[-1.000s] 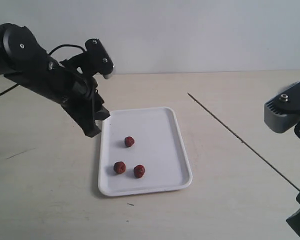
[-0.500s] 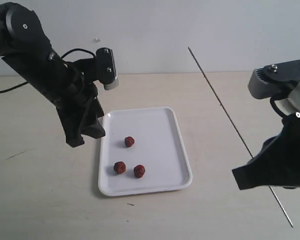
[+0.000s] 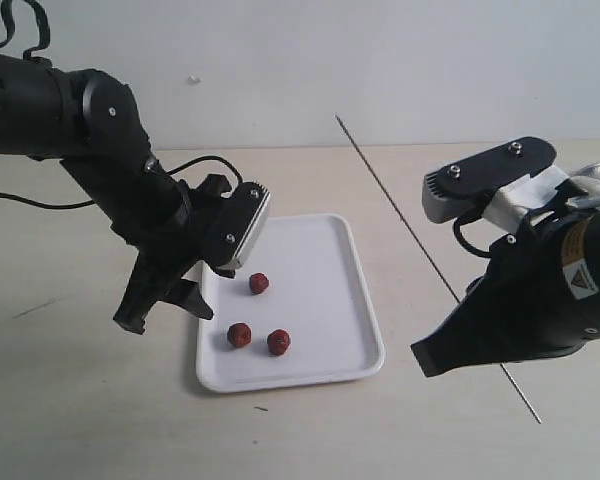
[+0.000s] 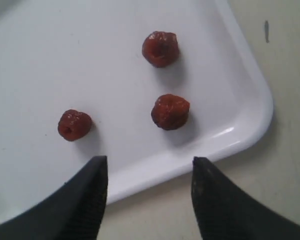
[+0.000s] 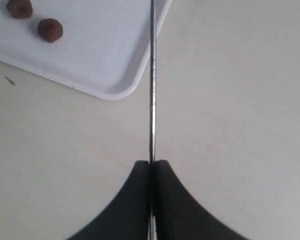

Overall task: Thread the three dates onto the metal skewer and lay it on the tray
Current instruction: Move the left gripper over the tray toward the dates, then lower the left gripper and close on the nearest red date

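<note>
Here we see the right gripper (image 5: 151, 165) closed tight on the metal skewer (image 5: 152, 80), holding it slanted in the air. The left gripper (image 4: 149, 164) stands open and empty above the tray (image 4: 35, 45) edge; the three dates (image 4: 170, 111) lie loose on it.

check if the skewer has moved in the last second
Yes, the skewer has shifted left, toward the tray's right edge.
</note>
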You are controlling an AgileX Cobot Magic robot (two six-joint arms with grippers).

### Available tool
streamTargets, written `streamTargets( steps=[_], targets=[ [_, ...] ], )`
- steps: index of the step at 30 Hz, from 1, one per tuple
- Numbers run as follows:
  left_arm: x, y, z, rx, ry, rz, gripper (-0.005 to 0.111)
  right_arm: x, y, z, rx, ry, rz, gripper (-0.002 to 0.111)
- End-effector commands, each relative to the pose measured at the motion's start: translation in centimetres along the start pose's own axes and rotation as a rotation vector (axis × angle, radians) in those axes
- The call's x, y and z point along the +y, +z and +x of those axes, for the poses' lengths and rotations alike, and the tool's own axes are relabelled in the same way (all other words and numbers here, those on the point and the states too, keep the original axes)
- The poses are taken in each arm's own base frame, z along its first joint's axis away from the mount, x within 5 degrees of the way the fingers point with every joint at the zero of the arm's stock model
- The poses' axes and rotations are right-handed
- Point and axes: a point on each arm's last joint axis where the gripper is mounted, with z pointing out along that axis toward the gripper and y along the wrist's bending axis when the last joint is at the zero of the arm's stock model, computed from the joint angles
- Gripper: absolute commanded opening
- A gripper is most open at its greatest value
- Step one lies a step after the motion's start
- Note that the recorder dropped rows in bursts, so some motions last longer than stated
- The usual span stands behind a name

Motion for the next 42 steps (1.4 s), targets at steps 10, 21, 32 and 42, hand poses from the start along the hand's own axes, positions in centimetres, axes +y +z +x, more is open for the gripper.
streamTargets(
  steps=[10,21,32,42],
  targets=[
    [0.0,2.4,-1.3,-0.046,-0.015,0.026,0.055,0.0,1.3,0.0,0.030,-0.085,0.033,0.000],
    [0.1,2.4,-1.2,-0.041,0.033,0.019,0.055,0.0,1.3,-0.1,0.026,-0.088,0.031,0.000],
    [-0.2,2.4,-1.0,-0.025,0.055,0.048,0.055,0.2,1.3,0.1,0.042,-0.059,0.015,0.000],
    [-0.4,2.4,-1.1,-0.028,0.055,0.066,0.054,0.1,1.3,0.3,0.066,-0.059,0.025,0.000]
  ],
)
